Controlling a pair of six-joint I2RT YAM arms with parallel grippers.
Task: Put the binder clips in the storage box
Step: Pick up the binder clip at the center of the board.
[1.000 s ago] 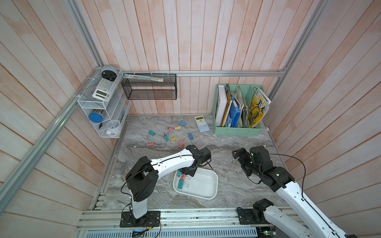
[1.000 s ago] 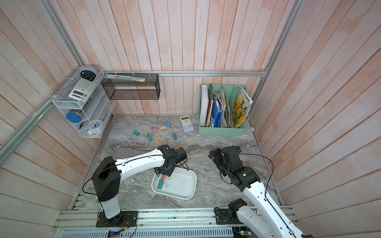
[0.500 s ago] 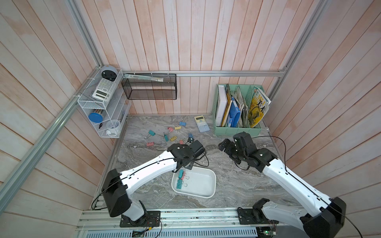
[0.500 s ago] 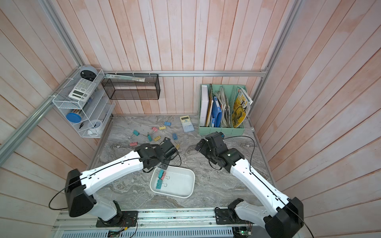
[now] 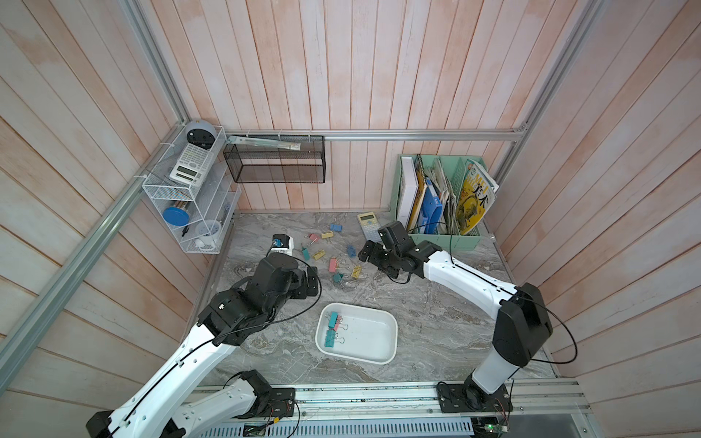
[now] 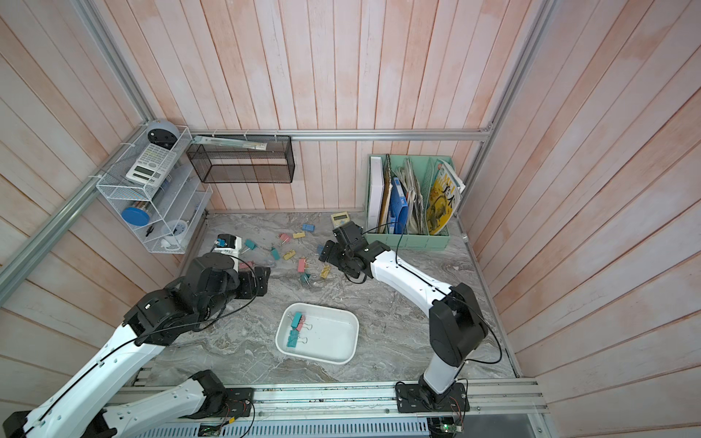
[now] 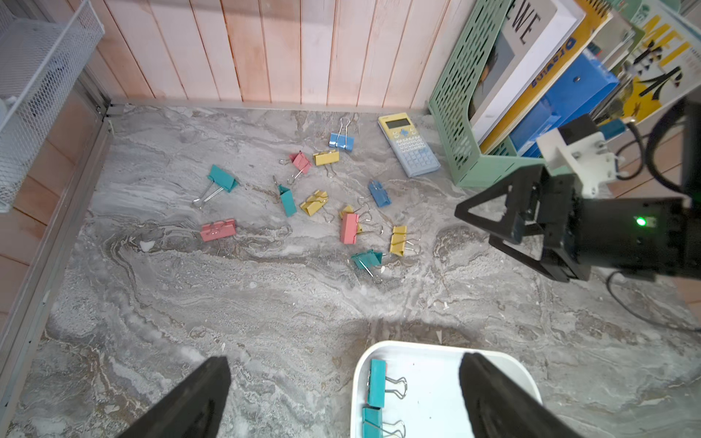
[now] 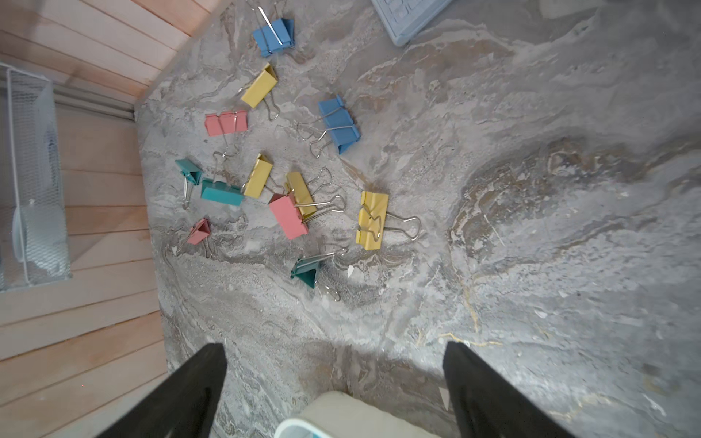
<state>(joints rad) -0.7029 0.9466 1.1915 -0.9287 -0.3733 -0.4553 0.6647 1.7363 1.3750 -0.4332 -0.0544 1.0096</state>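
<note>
The storage box (image 5: 392, 322) (image 6: 356, 326) is a shallow white tray near the table's front. Teal and pink binder clips (image 5: 333, 320) (image 7: 376, 383) lie at its left end. Several more binder clips (image 5: 333, 263) (image 6: 301, 264) (image 7: 349, 227) (image 8: 288, 216) are scattered on the marble farther back. My left gripper (image 5: 310, 283) (image 7: 343, 362) hangs open and empty, off the box's far left corner. My right gripper (image 5: 370, 255) (image 7: 489, 223) (image 8: 333, 349) is open and empty, just right of the scattered clips, nearest a yellow one (image 8: 372, 220).
A yellow-and-blue calculator (image 5: 368, 223) lies at the back beside the mint-green file holder (image 5: 440, 237). A black mesh basket (image 5: 277, 165) and a white wire shelf (image 5: 189, 201) hang on the walls. A small white device (image 5: 282, 244) sits on the wire shelf.
My left gripper opened over the box, left a clip in it, and drew back to the left. My right arm swung from the right side toward the scattered clips.
</note>
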